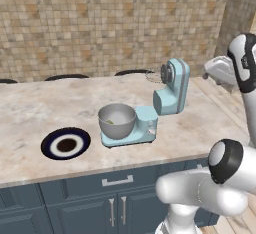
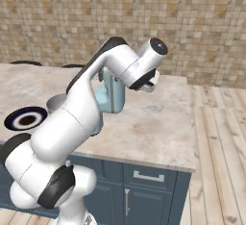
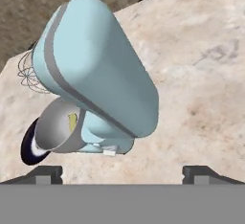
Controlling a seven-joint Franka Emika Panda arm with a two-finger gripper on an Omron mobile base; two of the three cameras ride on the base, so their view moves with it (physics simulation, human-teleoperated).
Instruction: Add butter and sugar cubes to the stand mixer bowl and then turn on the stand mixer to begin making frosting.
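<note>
A light blue stand mixer (image 1: 160, 105) sits mid-tabletop (image 1: 40, 108) on a pale marble-look surface, head tilted up & back, wire whisk (image 1: 156, 76) hanging off the raised end. On its flat base rests the stand mixer bowl (image 1: 117, 120), round grey brushed metal, deep & wide-mouthed. Inside the bowl: a small pale yellow-green piece, the butter (image 1: 109, 122), lying near the left wall. Sugar cubes too small to make out in any view. Just left of the mixer, apart from it, a flat dark blue plate (image 1: 65, 143) w/ white ring & dark centre.

Left base view gives the whole mixer side-on, bowl mouth open to the camera, navy cabinet fronts (image 1: 75, 205) below the tabletop edge. Right base view has the white arm (image 2: 77, 123) across the front, hiding most of the mixer; its neck (image 2: 113, 94) & a sliver of bowl (image 2: 55, 103) peek past the arm, plate (image 2: 25, 118) at far left, wood floor (image 2: 216, 147) to the right. Hand view looks down on the mixer head (image 3: 95, 65) from above & behind: rounded blue shell w/ grey band, whisk (image 3: 29, 72) at its far end, bowl (image 3: 60, 127) beneath w/ the butter (image 3: 72, 121) showing yellow inside.

Pincer (image 3: 122, 173) hovers to the right of the mixer head, tips spread wide at the lower corners of the hand view, holding nothing.
</note>
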